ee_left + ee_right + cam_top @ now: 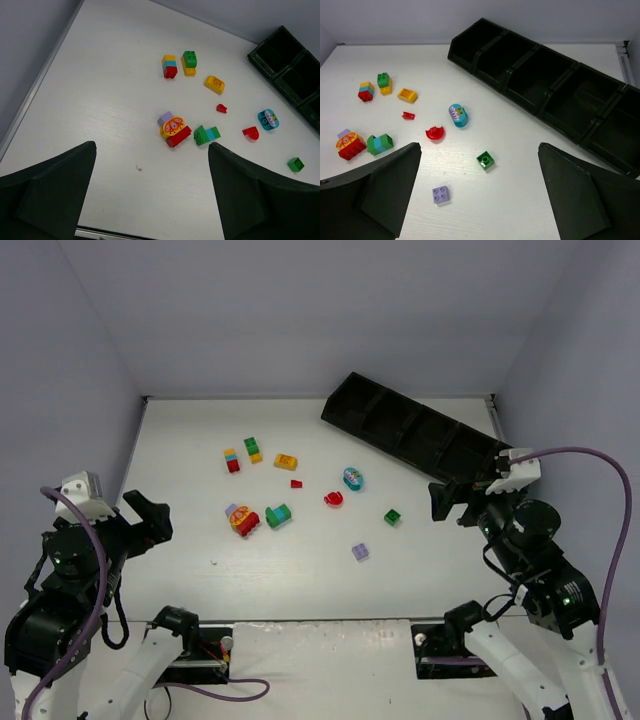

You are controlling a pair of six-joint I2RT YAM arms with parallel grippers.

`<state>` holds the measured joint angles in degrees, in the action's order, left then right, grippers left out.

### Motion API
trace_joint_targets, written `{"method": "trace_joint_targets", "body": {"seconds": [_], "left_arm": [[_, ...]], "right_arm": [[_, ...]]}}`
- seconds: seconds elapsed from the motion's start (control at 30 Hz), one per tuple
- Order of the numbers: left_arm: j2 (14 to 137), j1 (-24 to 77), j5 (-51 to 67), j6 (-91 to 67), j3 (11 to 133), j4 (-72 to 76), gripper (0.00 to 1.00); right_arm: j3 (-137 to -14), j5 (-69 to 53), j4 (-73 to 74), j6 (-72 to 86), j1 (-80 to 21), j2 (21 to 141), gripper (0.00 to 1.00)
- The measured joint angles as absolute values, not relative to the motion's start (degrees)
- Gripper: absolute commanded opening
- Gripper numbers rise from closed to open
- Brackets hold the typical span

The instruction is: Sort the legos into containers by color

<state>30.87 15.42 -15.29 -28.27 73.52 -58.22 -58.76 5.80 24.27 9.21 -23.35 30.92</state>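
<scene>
Pale lavender walls (300, 310) box in a white table (300, 580). From the overhead camera I see the legos scattered across its middle, none of them in the long black tray (420, 435). The tray lies at 2 o'clock, its long axis running from 10 to 4 o'clock and its near end just beside the right gripper (452, 506). That gripper stands wide open with nothing in it, and so does the left gripper (150, 520) at 8 o'clock. A lone green brick (392, 517) and a lone purple brick (360, 552) lie on the right arm's side, while the purple-yellow-red cluster (241, 519) and the green-teal pair (278, 515) sit closer to the left arm. Through the left wrist camera my spread fingers (50, 190) frame that cluster at 12 o'clock, with the green-teal pair just beside it toward 1 o'clock. The yellow-teal-red stack (169, 66), the green-on-yellow stack (189, 62) and a yellow brick (214, 84) lie farther out. Through the right wrist camera the green brick sits dead ahead at 12 o'clock in the gap between the open jaws, and the purple brick is nearer, toward 7 o'clock. The tray's compartments sweep from 12 round to 3 o'clock and show no bricks inside. I judge the right arm the better one to start with: the green brick is straight in front of it, and the carry to the tray at 2 o'clock is short.
</scene>
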Motion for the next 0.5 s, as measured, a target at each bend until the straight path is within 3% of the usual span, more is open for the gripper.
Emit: {"method": "trace_joint_targets", "body": {"seconds": [0.27,0.47,0.5], "left_arm": [[32.73,15.42,-15.0,-27.66,74.5,-58.37,0.87],[38.3,15.42,-14.39,-25.43,74.46,-58.3,0.87],[39.31,15.42,-14.15,-24.86,74.39,-58.22,0.87]], "right_arm": [[-59.64,3.03,23.92,13.93,-23.35,40.32,1.0],[-58.5,2.31,22.72,20.23,-23.35,54.57,1.0],[-58.13,2.33,22.35,21.04,-23.35,57.39,0.96]]}}
